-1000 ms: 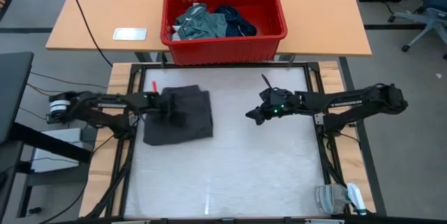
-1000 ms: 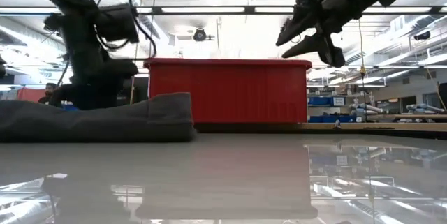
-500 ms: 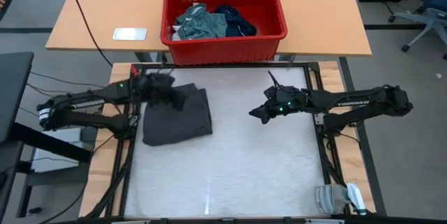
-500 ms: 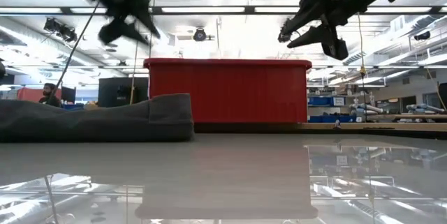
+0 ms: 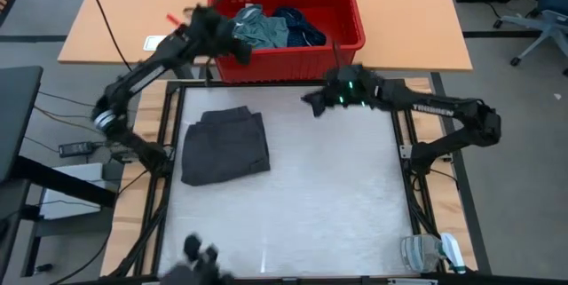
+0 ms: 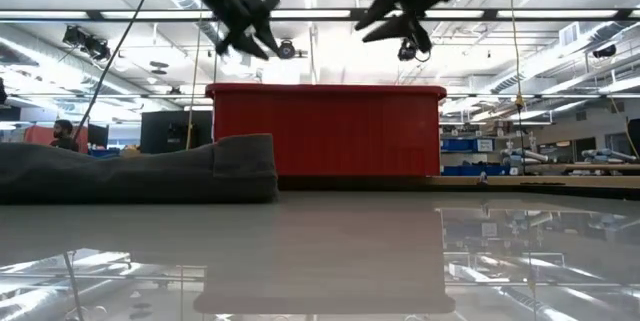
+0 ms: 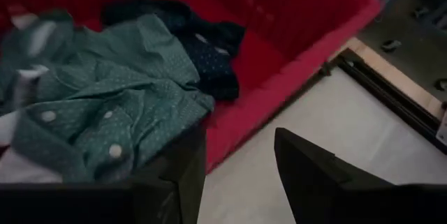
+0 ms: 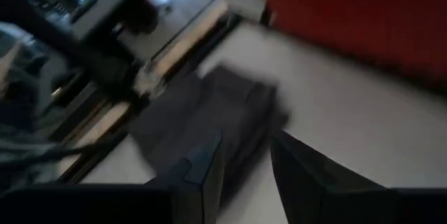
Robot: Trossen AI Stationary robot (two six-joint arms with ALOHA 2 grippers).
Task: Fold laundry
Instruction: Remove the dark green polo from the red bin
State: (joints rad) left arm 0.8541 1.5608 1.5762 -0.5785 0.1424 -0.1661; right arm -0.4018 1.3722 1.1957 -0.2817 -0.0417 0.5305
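A folded charcoal grey piece (image 5: 226,146) (image 6: 140,171) (image 8: 209,112) lies flat on the white table mat, at its left. In the red basket (image 5: 286,61) (image 6: 325,131) lie a teal dotted shirt (image 5: 257,29) (image 7: 105,91) and a navy dotted piece (image 5: 300,26) (image 7: 202,42). My left gripper (image 5: 236,47) (image 7: 237,175) hangs open and empty above the basket's near left wall. My right gripper (image 5: 311,100) (image 8: 244,168) hangs open and empty over the mat's far edge, right of the grey piece.
The basket stands on a wooden table (image 5: 124,19) beyond the mat, with a white card (image 5: 165,43) to its left. A clear bottle (image 5: 430,254) lies at the near right corner. A black frame (image 5: 404,134) borders the mat.
My left gripper has risen from the folded grey piece and swung toward the far edge, up to the basket. My right gripper has also risen and gone toward the far edge and a little left. The grey piece has stayed folded where it was.
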